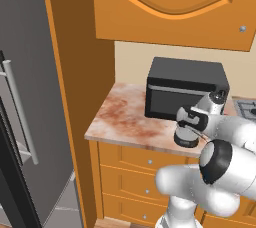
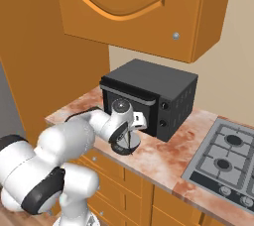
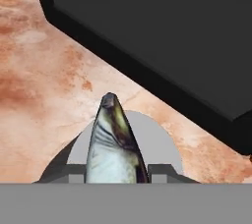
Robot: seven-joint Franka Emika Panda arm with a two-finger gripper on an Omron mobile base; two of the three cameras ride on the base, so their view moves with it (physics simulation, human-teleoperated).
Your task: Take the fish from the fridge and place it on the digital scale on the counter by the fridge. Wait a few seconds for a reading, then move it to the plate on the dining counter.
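Could still slip: microwave [image 1: 186,91] crowding the worktop [image 1: 125,117] at twelve o'clock, digital scale [image 3: 162,142] small beneath, fish [image 3: 114,144] lying across its top with gripper [image 3: 117,171] fingers [image 3: 162,171] closing either side, grip not yet certain.

counter: I see a short reddish-brown marbled stone top [image 1: 125,117], smooth
fish: small grey fish [image 3: 113,144], glossy, wet-looking skin
scale: round grey puck [image 3: 157,142], matt top
microwave: black boxy shell [image 2: 149,96], matt
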